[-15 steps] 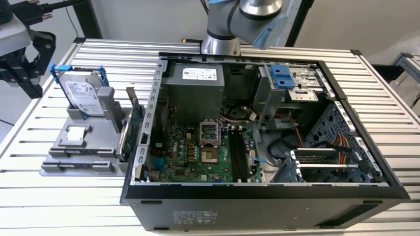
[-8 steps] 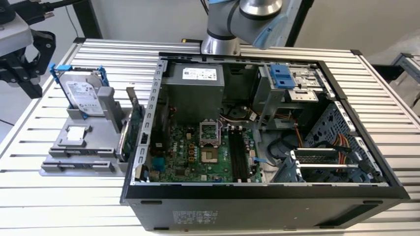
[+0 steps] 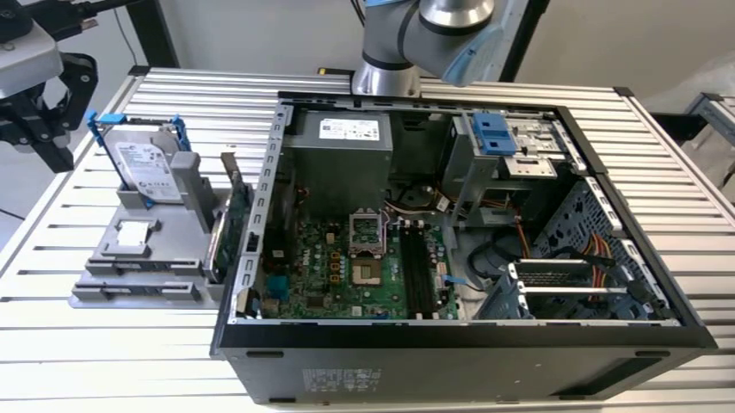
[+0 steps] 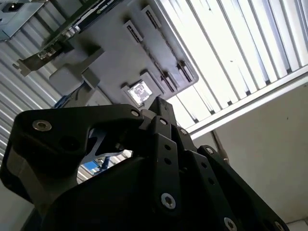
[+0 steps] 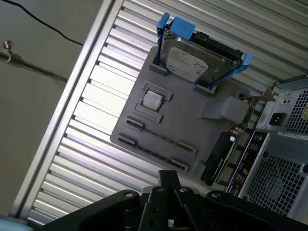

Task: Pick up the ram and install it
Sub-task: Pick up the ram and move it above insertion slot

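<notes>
Ribbed aluminium tabletop (image 5: 91,103) is spread under everything. Nearest, the gripper (image 5: 168,175) is seen with its black fingers pressed together on nothing, poised over a grey plastic holder (image 5: 192,113). The ram (image 5: 154,153) is judged to be the thin dark stick stood on edge between the holder's end brackets. It is expected to be light, stiff and fragile, and best pinched across its flat faces near mid-length. Beyond, a silver hard drive (image 5: 192,62) is propped in a blue frame, and a perforated steel computer case (image 5: 284,159) is set beside.
</notes>
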You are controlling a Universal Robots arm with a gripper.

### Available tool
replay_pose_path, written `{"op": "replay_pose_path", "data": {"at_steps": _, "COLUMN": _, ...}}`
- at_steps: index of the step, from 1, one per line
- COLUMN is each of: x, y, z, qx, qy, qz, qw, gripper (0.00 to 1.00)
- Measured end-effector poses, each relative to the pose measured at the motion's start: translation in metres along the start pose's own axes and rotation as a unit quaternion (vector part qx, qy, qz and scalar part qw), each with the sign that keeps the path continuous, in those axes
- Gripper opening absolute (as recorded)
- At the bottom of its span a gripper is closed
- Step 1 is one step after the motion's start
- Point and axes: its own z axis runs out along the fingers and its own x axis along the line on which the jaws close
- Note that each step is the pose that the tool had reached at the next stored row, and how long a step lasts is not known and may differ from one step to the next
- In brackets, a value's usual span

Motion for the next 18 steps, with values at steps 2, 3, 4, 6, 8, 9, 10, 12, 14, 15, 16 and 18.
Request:
{"op": "replay_pose_path", "data": {"at_steps": 2, "x": 0.0, "y": 0.0, "z": 0.0, "qx": -0.0001, "qy": 0.0003, "qz": -0.005, "qw": 1.0, "gripper": 0.0}}
{"op": "replay_pose_path", "data": {"at_steps": 3, "x": 0.0, "y": 0.0, "z": 0.0, "qx": -0.0001, "qy": 0.0003, "qz": -0.007, "qw": 1.0, "gripper": 0.0}}
{"op": "replay_pose_path", "data": {"at_steps": 4, "x": 0.0, "y": 0.0, "z": 0.0, "qx": -0.0002, "qy": 0.0005, "qz": -0.009, "qw": 1.0, "gripper": 0.0}}
{"op": "replay_pose_path", "data": {"at_steps": 6, "x": 0.0, "y": 0.0, "z": 0.0, "qx": -0.0003, "qy": 0.0007, "qz": -0.014, "qw": 0.9999, "gripper": 0.0}}
{"op": "replay_pose_path", "data": {"at_steps": 8, "x": 0.0, "y": 0.0, "z": 0.0, "qx": -0.0004, "qy": 0.001, "qz": -0.019, "qw": 0.9998, "gripper": 0.0}}
{"op": "replay_pose_path", "data": {"at_steps": 9, "x": 0.0, "y": 0.0, "z": 0.0, "qx": -0.0004, "qy": 0.0011, "qz": -0.022, "qw": 0.9998, "gripper": 0.0}}
{"op": "replay_pose_path", "data": {"at_steps": 10, "x": 0.0, "y": 0.0, "z": 0.0, "qx": -0.0004, "qy": 0.0012, "qz": -0.024, "qw": 0.9997, "gripper": 0.0}}
{"op": "replay_pose_path", "data": {"at_steps": 12, "x": 0.0, "y": 0.0, "z": 0.0, "qx": -0.0006, "qy": 0.0015, "qz": -0.03, "qw": 0.9996, "gripper": 0.0}}
{"op": "replay_pose_path", "data": {"at_steps": 14, "x": 0.0, "y": 0.0, "z": 0.0, "qx": -0.0006, "qy": 0.0018, "qz": -0.036, "qw": 0.9994, "gripper": 0.0}}
{"op": "replay_pose_path", "data": {"at_steps": 15, "x": 0.0, "y": 0.0, "z": 0.0, "qx": -0.0007, "qy": 0.002, "qz": -0.039, "qw": 0.9993, "gripper": 0.0}}
{"op": "replay_pose_path", "data": {"at_steps": 16, "x": 0.0, "y": 0.0, "z": 0.0, "qx": -0.0007, "qy": 0.0021, "qz": -0.041, "qw": 0.9991, "gripper": 0.0}}
{"op": "replay_pose_path", "data": {"at_steps": 18, "x": 0.0, "y": 0.0, "z": 0.0, "qx": -0.0009, "qy": 0.0023, "qz": -0.046, "qw": 0.9989, "gripper": 0.0}}
